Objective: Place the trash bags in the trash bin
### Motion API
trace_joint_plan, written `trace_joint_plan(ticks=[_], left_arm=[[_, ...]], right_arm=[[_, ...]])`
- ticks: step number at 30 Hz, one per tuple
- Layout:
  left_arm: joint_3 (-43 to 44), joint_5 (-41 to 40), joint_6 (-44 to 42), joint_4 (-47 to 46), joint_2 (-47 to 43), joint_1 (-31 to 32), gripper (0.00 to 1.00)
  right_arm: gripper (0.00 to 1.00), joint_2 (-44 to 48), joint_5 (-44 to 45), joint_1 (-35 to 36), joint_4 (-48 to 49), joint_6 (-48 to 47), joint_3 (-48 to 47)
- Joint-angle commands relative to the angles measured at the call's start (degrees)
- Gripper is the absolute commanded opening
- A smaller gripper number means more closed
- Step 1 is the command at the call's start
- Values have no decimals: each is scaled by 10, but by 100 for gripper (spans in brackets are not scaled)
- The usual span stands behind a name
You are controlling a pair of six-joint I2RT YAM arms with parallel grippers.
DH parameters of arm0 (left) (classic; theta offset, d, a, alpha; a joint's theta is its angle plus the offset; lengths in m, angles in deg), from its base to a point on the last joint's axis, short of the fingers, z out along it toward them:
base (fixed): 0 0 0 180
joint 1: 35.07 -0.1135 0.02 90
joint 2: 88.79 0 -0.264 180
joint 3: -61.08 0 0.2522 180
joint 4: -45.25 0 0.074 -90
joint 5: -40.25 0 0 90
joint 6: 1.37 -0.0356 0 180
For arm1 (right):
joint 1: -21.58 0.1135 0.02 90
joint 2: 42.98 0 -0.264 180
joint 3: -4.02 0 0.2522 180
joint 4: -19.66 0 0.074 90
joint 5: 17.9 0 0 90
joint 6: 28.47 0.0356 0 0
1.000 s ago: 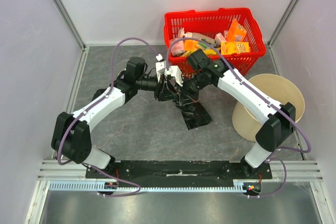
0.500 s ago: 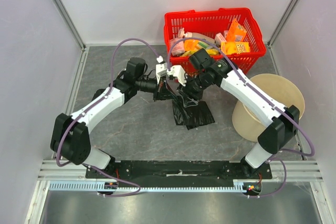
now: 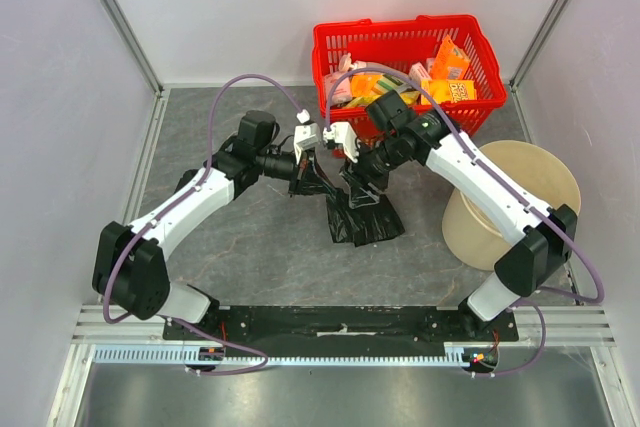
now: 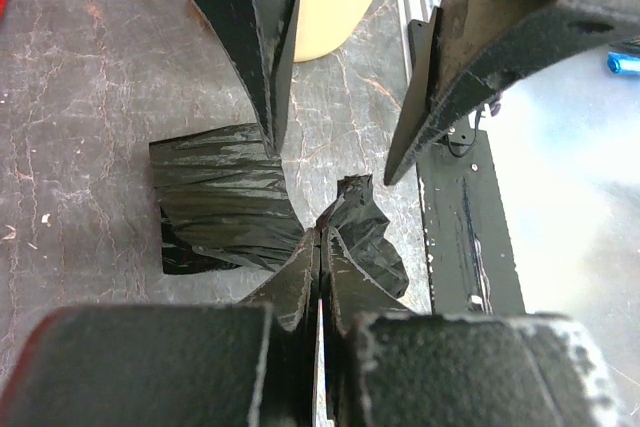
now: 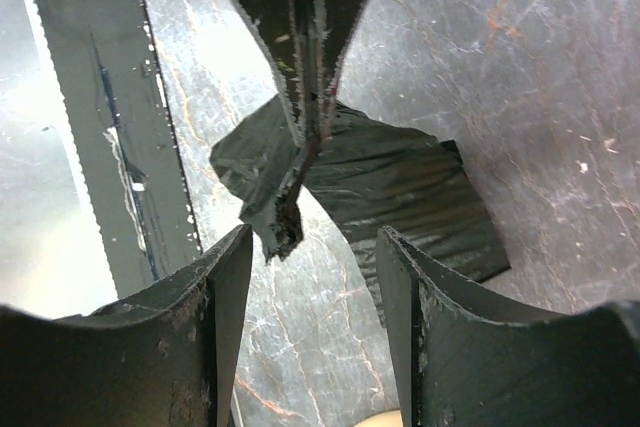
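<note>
Black plastic trash bag (image 3: 365,219) has bunched closer over the last second; already held up off the table.
Left gripper (image 4: 320,247) pinches its crumpled edge. Right gripper (image 5: 312,237) stands open, empty. The bag hangs over the grey table (image 3: 230,237), well apart from the round beige plastic bin (image 3: 475,232).

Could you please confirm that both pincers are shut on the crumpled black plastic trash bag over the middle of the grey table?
Not quite: only the left pincer is shut on the crumpled black plastic trash bag. The right pincer is open, its jaws standing wide apart, as the right wrist view shows. The bag is indeed over the middle of the grey table.
</note>
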State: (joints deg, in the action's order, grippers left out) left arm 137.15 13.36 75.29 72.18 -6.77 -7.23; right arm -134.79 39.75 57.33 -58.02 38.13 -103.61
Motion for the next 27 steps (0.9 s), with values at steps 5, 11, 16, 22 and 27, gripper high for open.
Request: trace_joint_plan(ticks=[5,11,16,22,27], left_arm=[[12,-15,38,-54,-34,2,2],[14,-4,67,-77,-41,3,2],[9,-11,66,-75,-53,1,2],[-6,-54,38,-58,-74,-6,2],[-31,-131,21,-57,-95,-9,2]], right_arm=[[60,-12,-85,-2,3,-20,29],[54,-13,-106,-1,26,-31,65],[17,0,-112,-1,36,-38,66],[0,18,-86,-1,33,-31,63],[0,41,-62,-2,31,-22,59]])
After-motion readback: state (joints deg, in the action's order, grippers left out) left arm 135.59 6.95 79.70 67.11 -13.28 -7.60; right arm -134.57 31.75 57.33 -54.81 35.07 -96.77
